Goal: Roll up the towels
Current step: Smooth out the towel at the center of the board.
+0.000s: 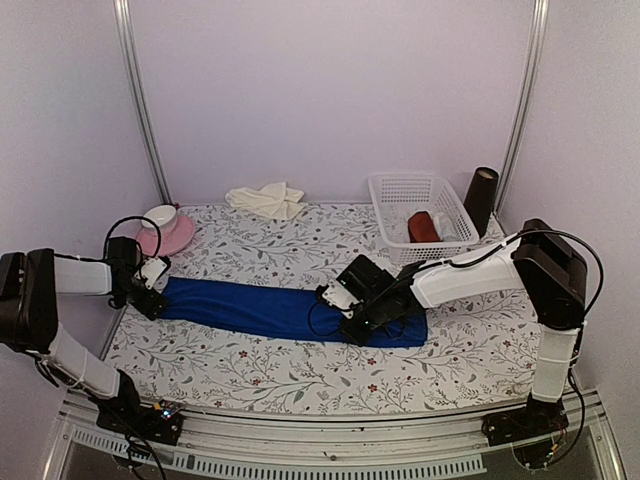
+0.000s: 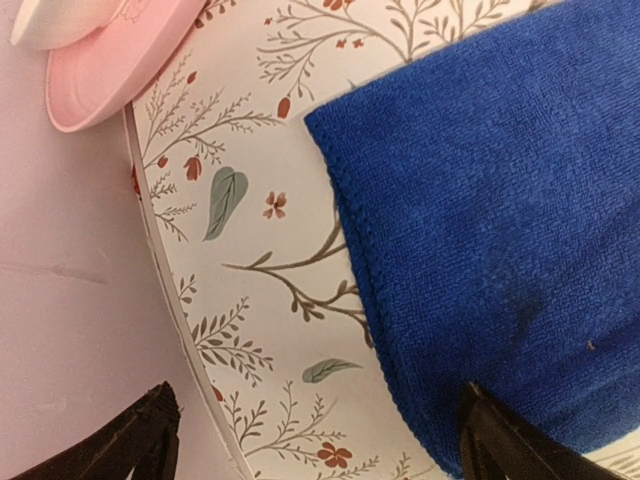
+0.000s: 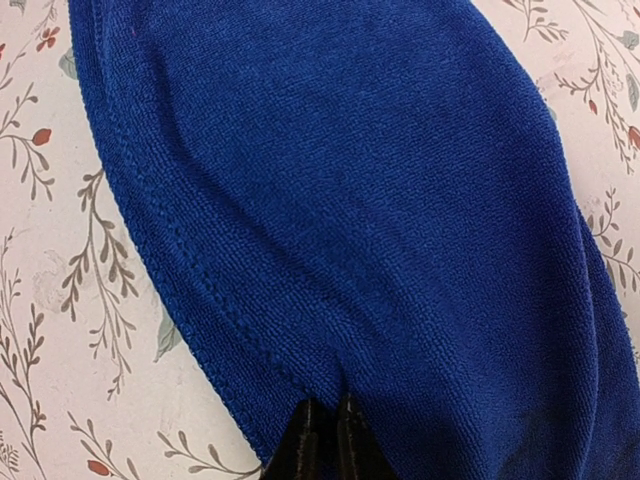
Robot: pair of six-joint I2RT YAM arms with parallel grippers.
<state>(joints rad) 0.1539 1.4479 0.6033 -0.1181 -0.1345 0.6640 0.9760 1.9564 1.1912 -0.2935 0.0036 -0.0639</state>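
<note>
Right gripper [image 3: 322, 440] pinched hem of royal blue cloth towel [image 3: 380, 220], I judged to start rolling; left gripper [image 2: 315, 445] gaped wide at opposite end.

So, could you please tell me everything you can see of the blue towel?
The blue towel is royal-blue, terry-like cloth with a stitched hem. It lies flat as a long strip across the flowered table. The right gripper is shut on a hemmed edge, puckering the cloth there. The open left gripper straddles its left end, one finger over the corner.
</note>
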